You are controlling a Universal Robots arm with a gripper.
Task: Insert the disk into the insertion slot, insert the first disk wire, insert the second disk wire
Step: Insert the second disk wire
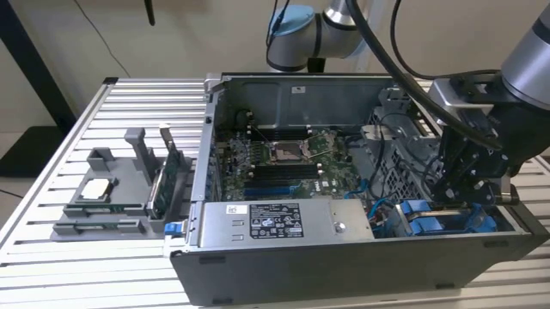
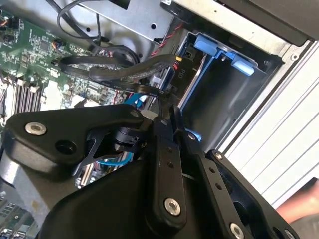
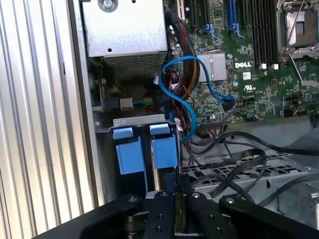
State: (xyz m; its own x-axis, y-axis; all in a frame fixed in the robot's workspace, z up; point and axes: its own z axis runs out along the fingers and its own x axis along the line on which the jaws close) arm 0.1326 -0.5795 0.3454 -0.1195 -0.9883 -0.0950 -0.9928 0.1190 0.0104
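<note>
My gripper (image 1: 451, 199) reaches down into the drive bay at the exterior view's right corner of the open computer case (image 1: 344, 270). Its fingers (image 3: 162, 211) stand close together on a thin grey edge that runs up to the blue carrier of the disk (image 3: 163, 149), which sits upright in the insertion slot (image 2: 219, 99). A second blue carrier (image 3: 124, 152) stands beside it. In the second wrist view the gripper (image 2: 167, 112) tapers to a point just below the loose black flat wires (image 2: 124, 74). Those wires (image 3: 234, 157) lie over the perforated metal cage, apart from the disk.
A grey power supply (image 1: 275, 222) fills the case's near side, with the green motherboard (image 1: 284, 161) behind it. A blue cable (image 3: 187, 89) loops beside the bay. A grey parts holder (image 1: 112, 193) stands on the slatted table (image 1: 129, 103) at the exterior view's left.
</note>
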